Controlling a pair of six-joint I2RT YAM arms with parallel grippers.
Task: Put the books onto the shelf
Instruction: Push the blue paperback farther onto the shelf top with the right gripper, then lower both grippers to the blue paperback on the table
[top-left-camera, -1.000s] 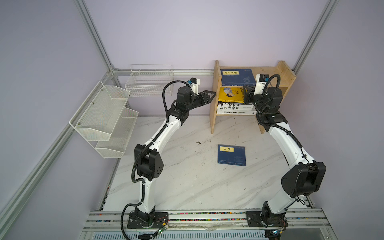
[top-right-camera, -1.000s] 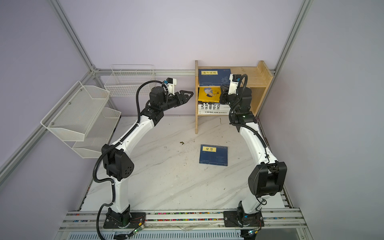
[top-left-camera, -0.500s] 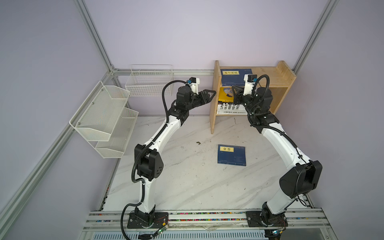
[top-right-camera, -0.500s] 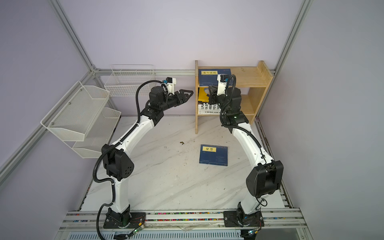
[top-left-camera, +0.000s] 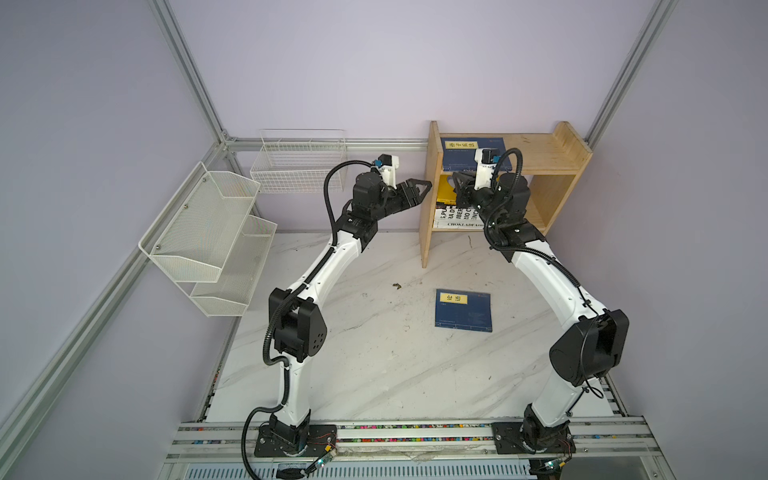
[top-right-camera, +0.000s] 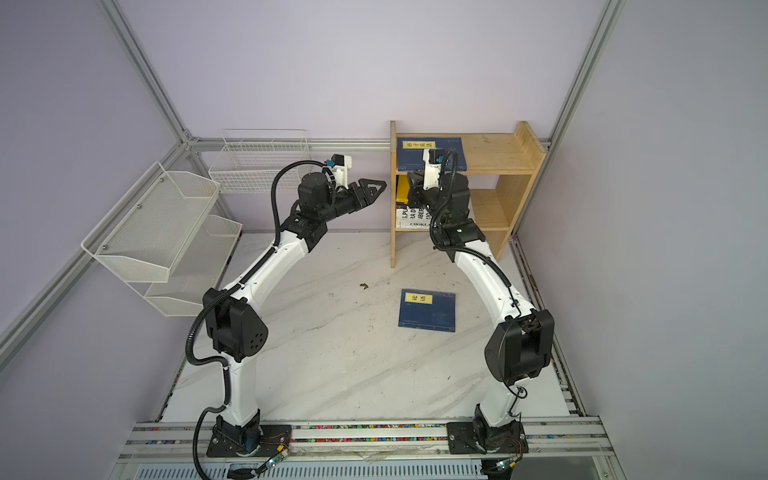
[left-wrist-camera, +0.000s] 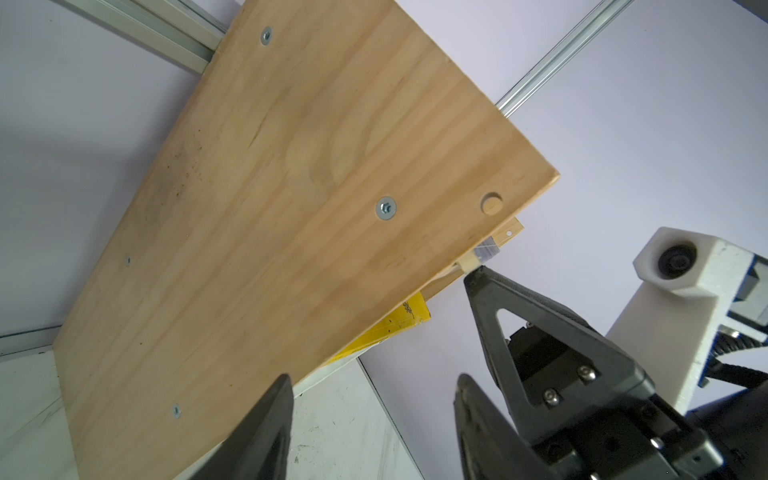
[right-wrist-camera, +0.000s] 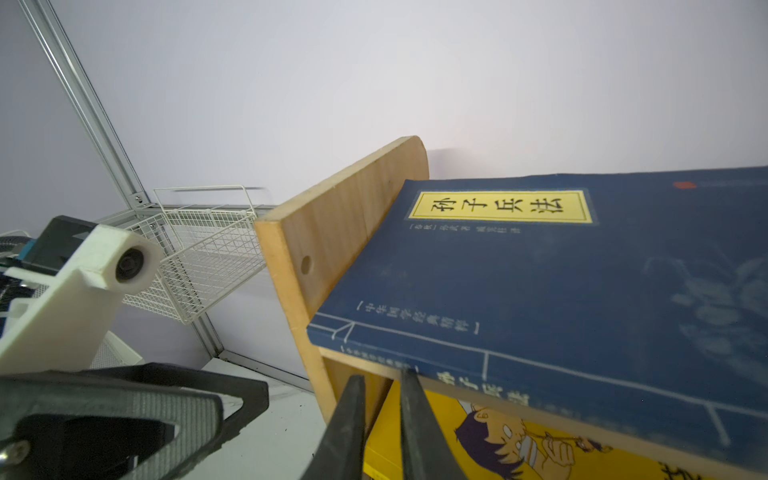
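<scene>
Broadly, the marble tabletop (top-left-camera: 374, 374) is carrying the wooden shelf (top-left-camera: 548, 156) at its far side, against the wall, in both top views. That shelf is already holding most of the books. One navy book (top-left-camera: 455, 160) is lying flat on the upper tier beside the left side panel, spine facing front. Below it a yellow book (right-wrist-camera: 478, 453) is lying on a stack of white books (top-left-camera: 446, 216) on the lower tier. A second navy paperback (top-left-camera: 463, 311) is lying flat and alone on the open tabletop, label up, well apart from both arms. Just outside the shelf's left side panel the left hand (left-wrist-camera: 372, 386) is hovering, jaws standing wide, gripping nothing. At the front of the upper tier, just under the navy spine, the right hand (right-wrist-camera: 380, 386) is pointing in, its fingers (right-wrist-camera: 353, 407) drawn nearly together with nothing between them. Judging the loose paperback: light, thin, bendy, likely sagging if pinched at one corner; the cover is looking matte, so not very slippery. Lying flush on stone, it is offering no gap. I am guessing a finger needs working under one edge, then pinching across the bound side, where it is stiffest. Cannot tell which edge is bound.
</scene>
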